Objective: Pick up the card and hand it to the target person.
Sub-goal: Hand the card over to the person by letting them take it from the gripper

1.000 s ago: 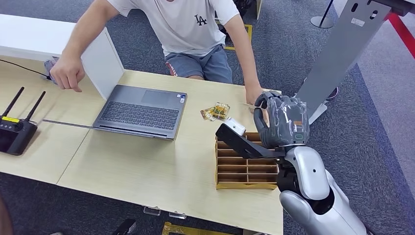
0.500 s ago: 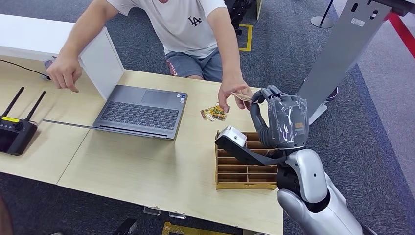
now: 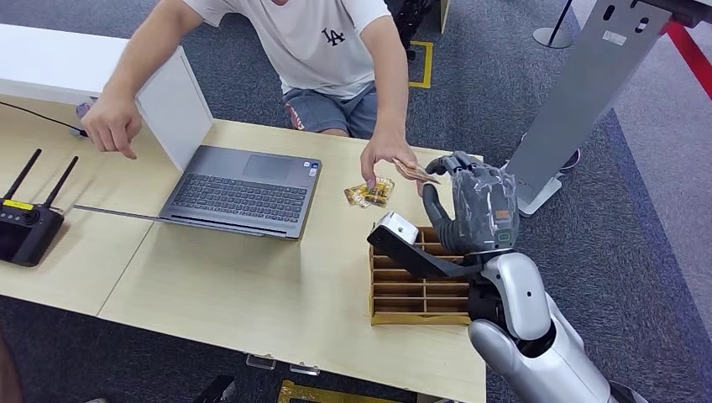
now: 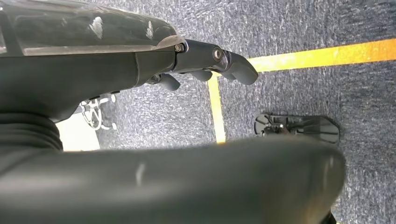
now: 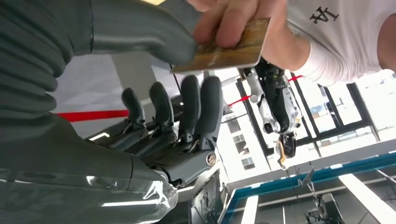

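Observation:
The card (image 3: 417,172) is a thin tan rectangle, pinched by the fingers of the seated person's hand (image 3: 384,155) over the table's far right part. My right hand (image 3: 474,210) is raised just right of it, above the wooden box, fingers upright and apart, holding nothing. In the right wrist view the card (image 5: 224,46) sits in the person's fingers (image 5: 229,21); my thumb (image 5: 140,28) lies close beside its edge, while my dark fingers (image 5: 196,107) stand away from it. My left hand (image 4: 205,60) hangs over the carpet with nothing in it.
A wooden box with slots (image 3: 420,285) stands under my right hand. Yellow packets (image 3: 369,193) lie near the open laptop (image 3: 239,189). A black device with antennas (image 3: 29,227) sits at the left. A grey slanted post (image 3: 588,84) rises off the table's right side.
The person has drawn the card leftward out of my right hand. My right hand has let go, opened its fingers and stayed almost in place.

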Robot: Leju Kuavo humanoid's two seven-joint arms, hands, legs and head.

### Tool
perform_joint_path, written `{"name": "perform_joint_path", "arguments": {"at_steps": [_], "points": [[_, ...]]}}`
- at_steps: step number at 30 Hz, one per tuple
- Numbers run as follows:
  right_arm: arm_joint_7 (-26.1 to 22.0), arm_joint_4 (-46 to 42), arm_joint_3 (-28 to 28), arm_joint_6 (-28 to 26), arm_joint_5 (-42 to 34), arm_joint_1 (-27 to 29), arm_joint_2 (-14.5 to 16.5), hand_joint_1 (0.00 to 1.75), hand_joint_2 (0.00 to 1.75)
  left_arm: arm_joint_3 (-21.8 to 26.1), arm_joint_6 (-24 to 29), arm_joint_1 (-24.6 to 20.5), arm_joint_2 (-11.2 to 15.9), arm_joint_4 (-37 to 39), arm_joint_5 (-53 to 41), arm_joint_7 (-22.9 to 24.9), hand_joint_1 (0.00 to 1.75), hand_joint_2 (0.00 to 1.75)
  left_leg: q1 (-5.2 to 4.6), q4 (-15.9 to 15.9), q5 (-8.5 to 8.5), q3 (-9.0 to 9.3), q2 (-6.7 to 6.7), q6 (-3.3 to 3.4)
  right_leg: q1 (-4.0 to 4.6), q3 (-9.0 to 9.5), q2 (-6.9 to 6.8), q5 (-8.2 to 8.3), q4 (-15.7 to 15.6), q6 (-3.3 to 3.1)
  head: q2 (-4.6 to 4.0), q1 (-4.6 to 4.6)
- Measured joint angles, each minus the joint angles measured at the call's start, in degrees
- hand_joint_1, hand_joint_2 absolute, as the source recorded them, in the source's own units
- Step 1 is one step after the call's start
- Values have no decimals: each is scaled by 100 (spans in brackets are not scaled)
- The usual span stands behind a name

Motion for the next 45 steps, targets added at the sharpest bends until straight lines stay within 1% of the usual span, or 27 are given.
{"name": "perform_joint_path", "arguments": {"at_steps": [3, 7, 11, 18, 24, 28, 32, 39, 45], "points": [[-47, 43, -3, 67, -430, 23, 4, 0, 175, 0, 9, 1, 0, 0, 30, 3, 0, 0, 0, 0, 0, 1, 0, 0, 0, 0, 0, 0, 0, 0, 0, 1], [-264, 78, -86, 83, -1637, 255, -9, 0, 175, 0, 15, 5, 0, 0, 73, 19, 0, 0, 0, 0, 0, 1, 0, 0, 0, -1, -1, 0, 0, 0, 0, 0], [-520, 97, -260, 34, -2527, 536, -72, 0, 175, 0, 16, 5, 0, 0, 108, 65, 0, 0, 0, 0, 0, 1, 0, 0, 0, -2, -1, 0, -2, 0, 0, 0], [-1085, 8, -817, 17, -4420, 1413, -341, 0, 175, 0, 20, 24, 3, 0, 127, 103, 0, 0, 0, 0, -1, -2, -1, 0, 0, -4, -1, 0, -4, 0, 0, -1], [-1636, -250, -1349, 110, -5668, 2218, -617, 0, 175, 0, 19, 33, 14, 0, 118, 84, 0, 0, 0, 0, -2, -2, -1, 0, 0, -5, -2, 0, -6, 0, 0, -1], [-1817, -397, -1670, 132, -6089, 2689, -742, 0, 175, 0, 20, 32, 19, 0, 119, 92, 0, 0, 0, 0, -2, -3, -1, 0, 0, -5, 1, 0, -5, 0, 0, 0], [-1889, -517, -1874, 201, -6363, 2976, -820, 0, 175, 0, 19, 32, 25, 0, 120, 104, 0, 0, 0, 0, -2, -2, 0, 0, 0, -5, 1, 0, -5, 0, 0, 0], [-2024, -637, -2123, 598, -7088, 3218, -892, 0, 175, 0, 20, 29, 31, 0, 80, 95, 0, 0, 0, 0, -2, -1, 1, 0, 0, -4, 1, 0, -5, 0, 0, 0], [-2115, -637, -2255, 701, -7257, 3346, -927, 0, 175, 0, 20, 27, 31, 0, 64, 116, 0, 0, 0, 0, -2, -2, 1, 0, 0, -5, 1, 0, -5, 0, 0, -1]]}}
